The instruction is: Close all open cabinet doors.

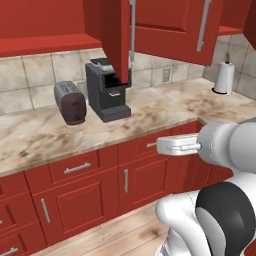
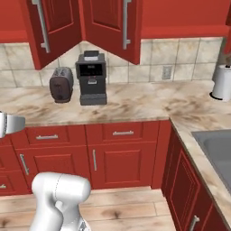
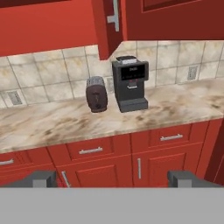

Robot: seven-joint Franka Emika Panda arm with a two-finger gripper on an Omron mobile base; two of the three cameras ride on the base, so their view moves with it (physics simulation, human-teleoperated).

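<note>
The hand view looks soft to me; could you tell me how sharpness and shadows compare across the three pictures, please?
Hand view: soft, blocky edges on the dark grey coffee machine. Left base view: crisper, a faint shadow beside the dark rounded toaster. Right base view: even light, no glare on the glossy red cabinet doors.

A kitchen: red cabinet doors [image 2: 108,27] hanging above a marble-patterned counter [image 2: 144,106] bearing a toaster [image 2: 61,85], coffee machine [image 2: 92,77], and sink [image 2: 219,146].

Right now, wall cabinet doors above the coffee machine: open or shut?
Open. Both cabinet doors swing out from the cabinet front over the coffee machine.
</note>
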